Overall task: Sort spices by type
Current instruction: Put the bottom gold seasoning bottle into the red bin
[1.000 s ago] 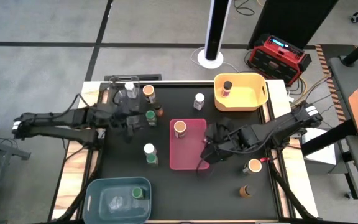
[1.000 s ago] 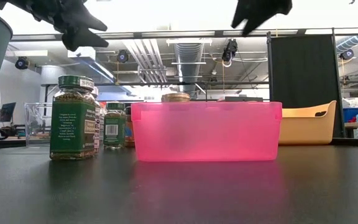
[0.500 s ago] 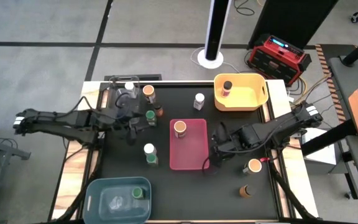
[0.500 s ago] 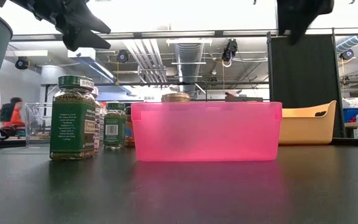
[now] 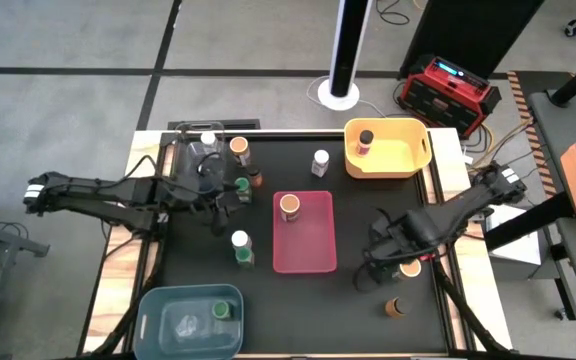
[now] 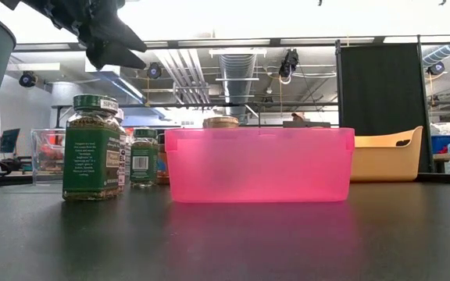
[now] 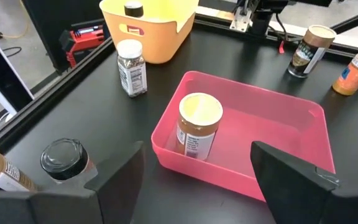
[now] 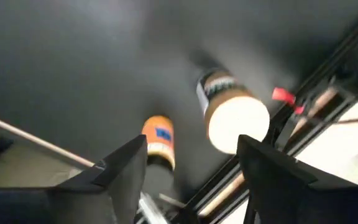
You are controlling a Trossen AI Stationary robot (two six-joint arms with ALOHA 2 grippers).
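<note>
A: Where's the right gripper (image 5: 380,272)?
B: Right side of the counter (image 5: 368,320), just beside the tan-lid jar (image 5: 409,266). Fingers apart, nothing between them. Wrist view looks at that jar and the small orange jar (image 8: 156,142), so probably picking one next.

A: Left gripper (image 5: 230,197)?
B: Hovering by the green-lid jar (image 5: 242,184) at the back cluster, fingers wide, empty. Looks pointed toward the pink bin.

A: Why bins?
B: One per type, I'd say. Pink bin (image 5: 305,262) has one tan-lid jar (image 5: 289,207), yellow bin (image 5: 408,160) a dark-lid one (image 5: 366,137), blue bin (image 5: 158,318) a green one (image 5: 221,310).

A: Loose ones?
B: Several on the counter, incl. a green jar and a white-capped one (image 5: 240,243) left of the pink bin.
</note>
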